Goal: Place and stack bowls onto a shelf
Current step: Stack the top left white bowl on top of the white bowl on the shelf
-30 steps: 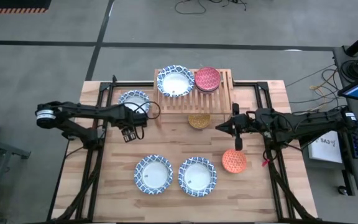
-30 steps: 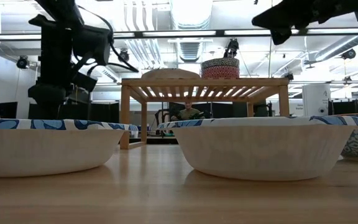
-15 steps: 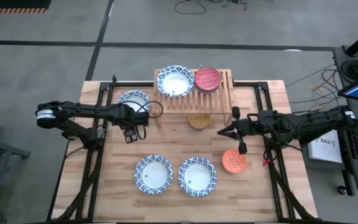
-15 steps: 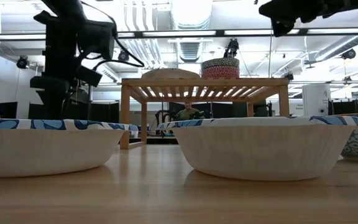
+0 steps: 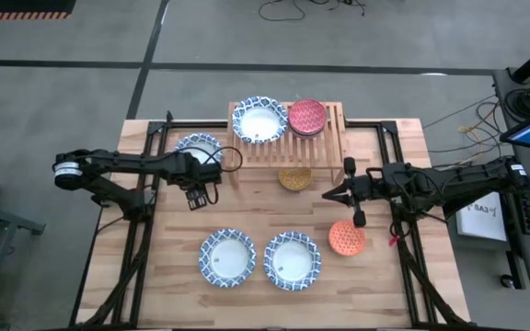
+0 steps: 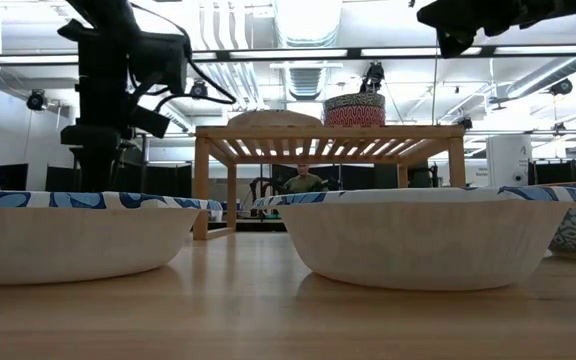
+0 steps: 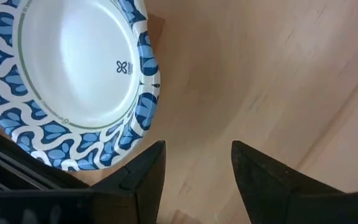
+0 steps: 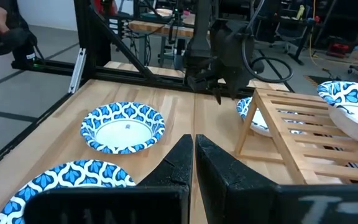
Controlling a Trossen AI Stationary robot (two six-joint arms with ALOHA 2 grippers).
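The wooden shelf point(image 5: 316, 147) stands at the far middle of the table, carrying a blue-and-white bowl point(image 5: 259, 120) and the pink-red bowl point(image 5: 307, 117). A mustard bowl point(image 5: 294, 178) sits on the table at the shelf's near edge. Another blue-and-white bowl point(image 5: 198, 148) rests left of the shelf, two more point(image 5: 227, 256) point(image 5: 292, 260) near the front, and the orange bowl point(image 5: 346, 238) to their right. No dark blue-grey bowl shows. My left gripper point(image 5: 195, 196) hangs open just near of the left bowl point(image 7: 73, 81). My right gripper point(image 5: 331, 194) is shut, hovering between the mustard and orange bowls.
Black frame rails run along the table's left and right sides point(image 5: 150, 147). Bare planks lie between the shelf and the front bowls point(image 5: 256, 207). In the low view the two front bowls point(image 6: 78, 235) point(image 6: 428, 235) fill the foreground. A person sits in the room far behind the shelf point(image 6: 303, 182).
My right gripper has shifted a little toward the table's near edge, staying shut. My left gripper has drifted slightly toward the table's right. No bowl has moved.
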